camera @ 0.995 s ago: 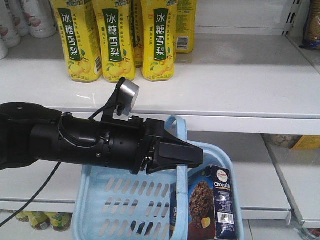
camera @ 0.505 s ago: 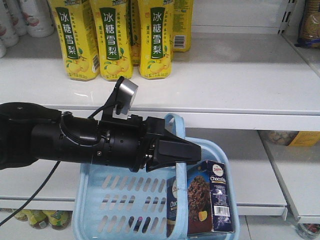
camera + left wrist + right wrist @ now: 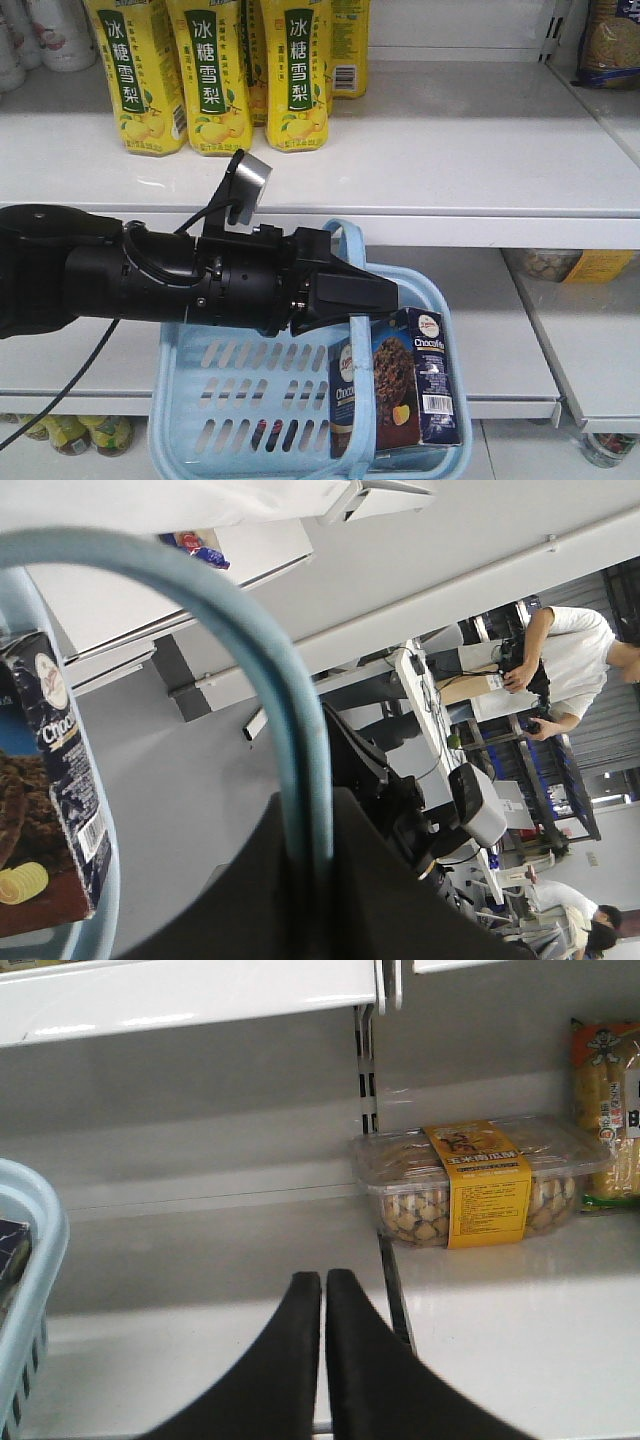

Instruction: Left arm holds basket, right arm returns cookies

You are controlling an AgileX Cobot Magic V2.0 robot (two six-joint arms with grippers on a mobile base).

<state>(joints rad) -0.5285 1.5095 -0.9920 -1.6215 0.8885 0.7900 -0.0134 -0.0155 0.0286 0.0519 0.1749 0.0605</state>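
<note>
The dark navy-and-brown cardboard cookie box stands upright in the right end of the light blue slotted plastic basket, its long axis vertical and its printed front facing the front camera. The black left gripper is clamped on the basket's flat hoop handle. The right gripper hovers before a lower white shelf, its fingers pressed together and holding nothing.

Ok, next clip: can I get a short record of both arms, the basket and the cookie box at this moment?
left fingers: closed on the basket handle
basket: held up in front of the shelves
cookies: upright inside the basket, at its right end
right fingers: shut together, empty, facing a lower shelf
nearby: yellow bottles on the upper shelf; clear snack tub
task step: cookies already in the basket
</note>
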